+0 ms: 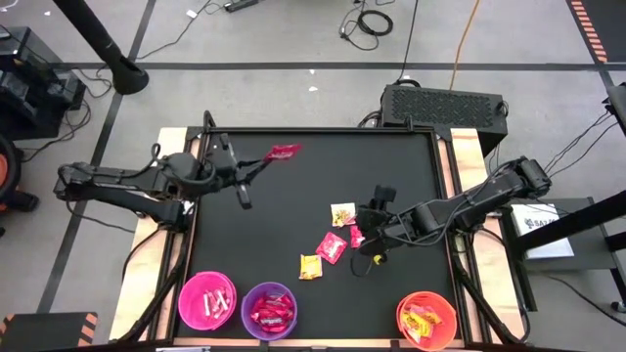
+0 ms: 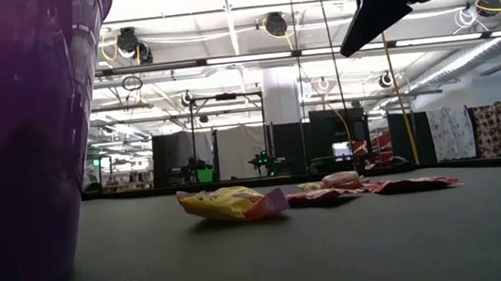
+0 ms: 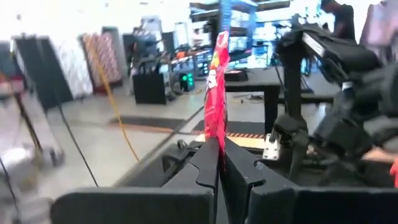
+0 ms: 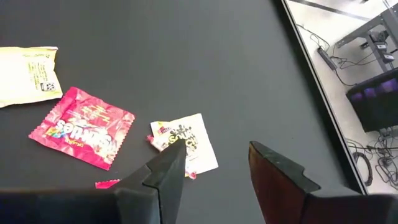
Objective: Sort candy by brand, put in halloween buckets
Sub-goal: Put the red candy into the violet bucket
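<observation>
Loose candy, centre-right of the high view on the black bench (image 1: pixel 293 205): red packet (image 1: pixel 331 247), yellow packet (image 1: pixel 310 266) just lower left of it, pale packet (image 1: pixel 342 214) above it, another red one (image 1: pixel 357 236) partly under the right arm

One more red packet, the held packet (image 1: pixel 285 152), sits upper centre of the high view, pinched at its lower edge by the left end effector (image 1: pixel 265 159); fingers closed on it, packet standing upright in the left wrist view

Right end effector (image 1: pixel 364 235) hangs over the loose packets; fingers apart, nothing between them; in the right wrist view one finger (image 4: pixel 166 171) overlaps the pale packet's edge, contact unclear

Buckets along the lower edge of the high view: pink bucket (image 1: pixel 185 298) lower left, purple bucket (image 1: pixel 246 299) touching beside it, orange bucket (image 1: pixel 403 307) lower right, well apart; each holds candy
</observation>
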Motion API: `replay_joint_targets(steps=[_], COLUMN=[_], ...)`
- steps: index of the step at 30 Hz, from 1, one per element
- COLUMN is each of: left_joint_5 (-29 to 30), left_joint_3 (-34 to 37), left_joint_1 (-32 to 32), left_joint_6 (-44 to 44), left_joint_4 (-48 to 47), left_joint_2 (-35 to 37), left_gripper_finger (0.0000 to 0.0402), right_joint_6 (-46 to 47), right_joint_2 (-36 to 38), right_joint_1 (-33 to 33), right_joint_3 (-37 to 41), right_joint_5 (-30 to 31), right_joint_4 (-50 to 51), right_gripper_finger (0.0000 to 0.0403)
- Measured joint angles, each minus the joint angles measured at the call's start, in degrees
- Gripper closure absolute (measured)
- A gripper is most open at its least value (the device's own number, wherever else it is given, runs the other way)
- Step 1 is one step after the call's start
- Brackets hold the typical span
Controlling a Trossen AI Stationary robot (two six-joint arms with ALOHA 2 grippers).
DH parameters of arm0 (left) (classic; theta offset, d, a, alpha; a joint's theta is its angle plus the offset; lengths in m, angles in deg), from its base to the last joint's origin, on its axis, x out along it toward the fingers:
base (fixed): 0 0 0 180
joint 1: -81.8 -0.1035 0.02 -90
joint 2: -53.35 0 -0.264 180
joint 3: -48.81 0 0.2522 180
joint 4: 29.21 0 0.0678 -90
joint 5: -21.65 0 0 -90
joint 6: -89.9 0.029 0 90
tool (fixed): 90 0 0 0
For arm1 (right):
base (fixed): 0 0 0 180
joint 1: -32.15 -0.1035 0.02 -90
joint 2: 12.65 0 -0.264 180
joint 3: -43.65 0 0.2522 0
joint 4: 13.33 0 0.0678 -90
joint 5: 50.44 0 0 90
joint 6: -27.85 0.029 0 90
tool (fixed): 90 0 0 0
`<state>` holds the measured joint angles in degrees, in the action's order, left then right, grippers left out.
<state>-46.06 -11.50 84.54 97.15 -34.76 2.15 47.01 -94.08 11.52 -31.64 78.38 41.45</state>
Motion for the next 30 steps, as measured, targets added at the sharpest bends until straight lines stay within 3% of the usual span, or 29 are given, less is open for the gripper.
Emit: replay_joint_targets(steps=[4, 10, 13, 16, 20, 26, 28, 30], left_joint_5=[-4.7, -13.4, -14.0, -14.0, -14.0, -13.6, -13.6, -13.6], left_joint_3=[0.0, -0.4, -0.4, -0.4, -0.4, -0.4, -0.4, -0.4], left_joint_1=[0.0, 1.1, 1.6, 2.0, 3.1, 3.7, 3.7, 3.9], left_joint_6=[17.0, 58.3, 75.6, 85.5, 90.7, 90.2, 84.1, 72.2], left_joint_4=[0.5, 0.4, 0.8, 0.9, 0.9, 0.8, 0.7, 0.7], left_joint_2=[0.0, 0.0, 0.0, 0.0, 0.0, 0.0, 0.0, 0.0], left_gripper_finger=[0.0389, 0.0388, 0.0388, 0.0388, 0.0388, 0.0388, 0.0388, 0.0388], right_joint_6=[-0.3, -0.6, -1.0, -1.0, -1.0, -1.0, -1.0, -1.0], right_joint_2=[0.0, 0.0, 0.0, 0.0, 0.0, 0.0, 0.0, 0.0], right_joint_1=[0.0, 0.1, 0.1, 0.1, 0.1, 0.1, 0.1, 0.1], right_joint_3=[0.0, 0.0, 0.0, 0.0, 0.0, 0.0, 0.0, 0.0], right_joint_5=[0.0, 0.4, 0.4, 0.6, 0.6, 0.8, 1.9, 2.1], right_joint_4=[0.0, 0.0, 0.0, 0.0, 0.3, 1.2, 1.3, 1.3], right_gripper_finger=[0.0236, 0.0236, 0.0236, 0.0236, 0.0236, 0.0236, 0.0236, 0.0236])
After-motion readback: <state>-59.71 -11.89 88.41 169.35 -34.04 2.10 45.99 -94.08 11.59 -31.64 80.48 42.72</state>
